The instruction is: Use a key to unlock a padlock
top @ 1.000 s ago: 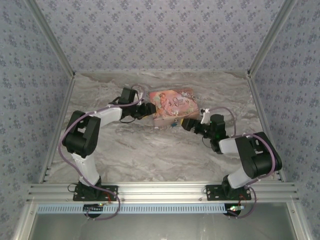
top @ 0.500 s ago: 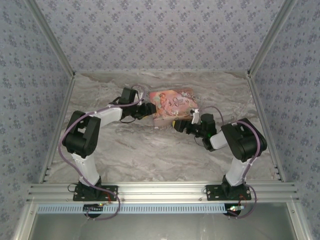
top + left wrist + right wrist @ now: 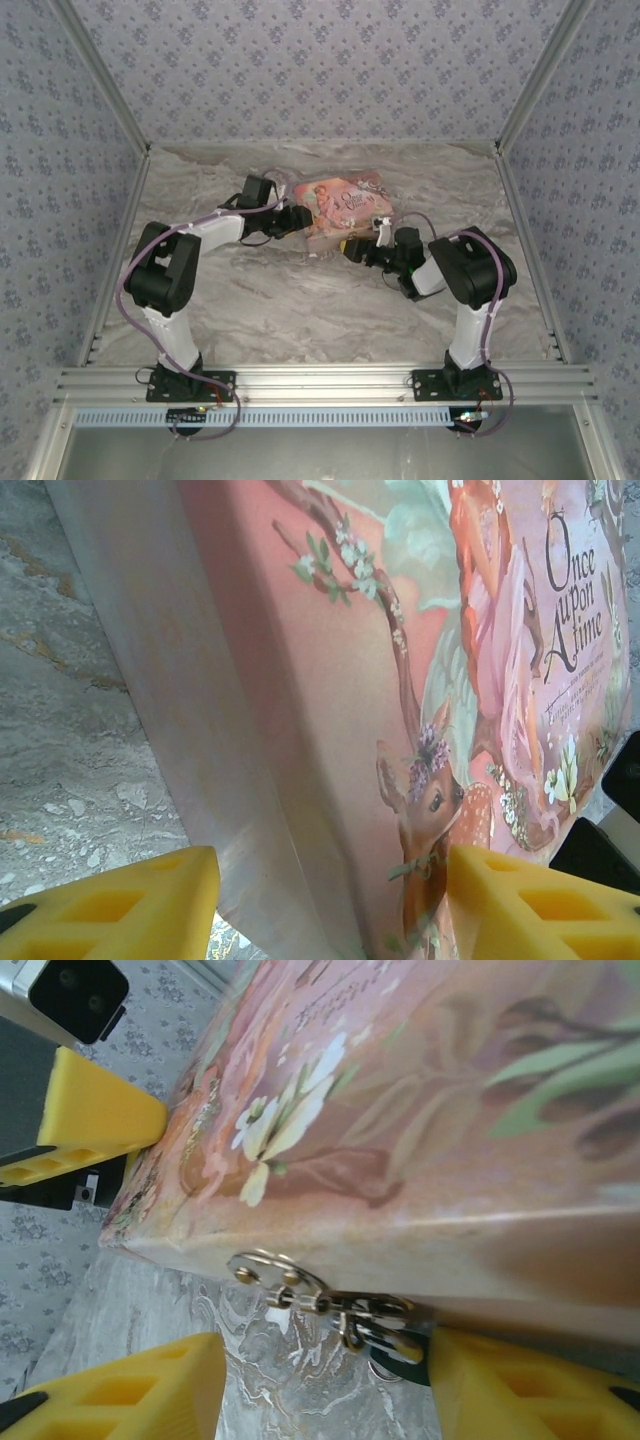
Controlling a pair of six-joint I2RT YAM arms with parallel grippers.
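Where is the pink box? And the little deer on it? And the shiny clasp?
box (image 3: 345, 205), top view, on the middle of its lid.
deer (image 3: 432, 798), left wrist view, on the deer's face.
clasp (image 3: 325, 1306), right wrist view, on the metal link below the box's edge.

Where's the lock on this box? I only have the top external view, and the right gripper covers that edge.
Observer: Right wrist camera shows a silvery clasp on the pink box's front edge, between the right gripper's open fingers.
Operator: Padlock on it?
Observer: A small dark piece hangs at the clasp's end beside one finger; likely the padlock, too hidden to confirm.
Operator: And the left gripper?
Observer: Left wrist camera shows its fingers on either side of the box's edge, against it.
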